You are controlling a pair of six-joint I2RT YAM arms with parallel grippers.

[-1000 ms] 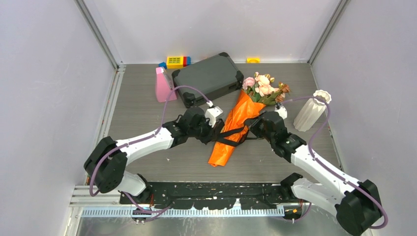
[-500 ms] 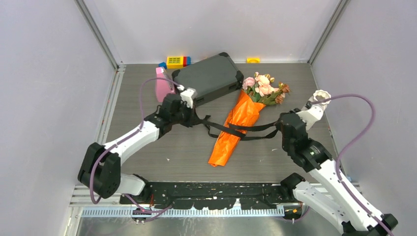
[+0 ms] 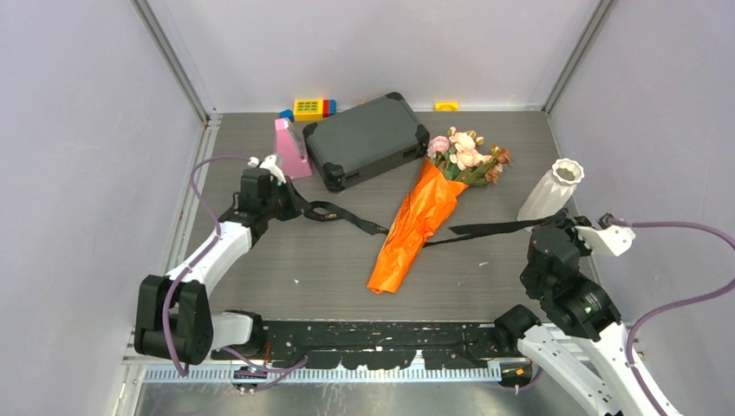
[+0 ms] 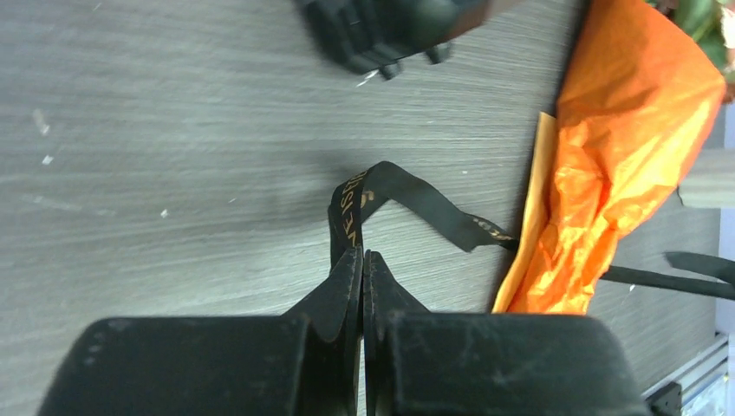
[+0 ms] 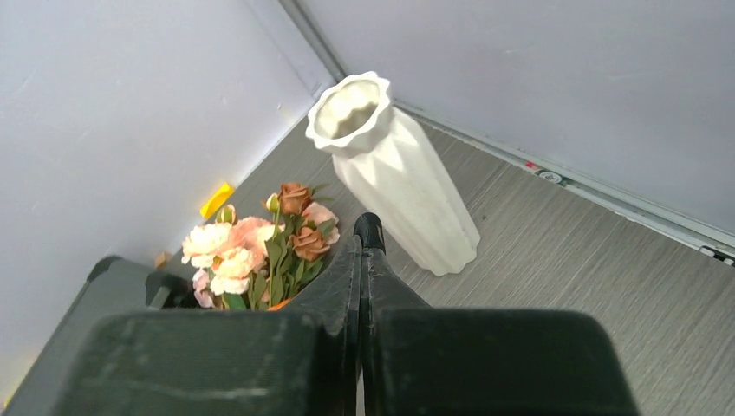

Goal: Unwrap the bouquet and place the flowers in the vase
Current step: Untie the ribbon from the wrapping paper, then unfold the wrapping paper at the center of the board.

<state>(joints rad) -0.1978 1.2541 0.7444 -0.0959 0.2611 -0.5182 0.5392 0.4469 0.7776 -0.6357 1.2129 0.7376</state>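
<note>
The bouquet (image 3: pixel 414 227) lies mid-table, an orange paper cone (image 4: pixel 626 147) with the flowers (image 3: pixel 468 154) (image 5: pixel 256 248) at its far end. Its black ribbon (image 3: pixel 347 217) (image 4: pixel 418 196) is untied and stretched across the table, passing under the cone. My left gripper (image 3: pixel 291 200) (image 4: pixel 362 253) is shut on the ribbon's left end. My right gripper (image 3: pixel 549 228) (image 5: pixel 363 238) is shut on the right end, a black tip of which pokes out between the fingers. The white vase (image 3: pixel 551 190) (image 5: pixel 395 166) stands upright just beyond the right gripper.
A dark grey case (image 3: pixel 367 139) lies at the back, its corner (image 4: pixel 381 30) near the left gripper. A pink wedge (image 3: pixel 289 151) stands left of the case. Coloured blocks (image 3: pixel 312 108) and a yellow piece (image 3: pixel 446 106) sit by the back wall. Side walls are close to both arms.
Both arms have drawn apart, the left toward the left wall, the right toward the right wall. The ribbon that wrapped the cone has come undone and now lies pulled out long.
</note>
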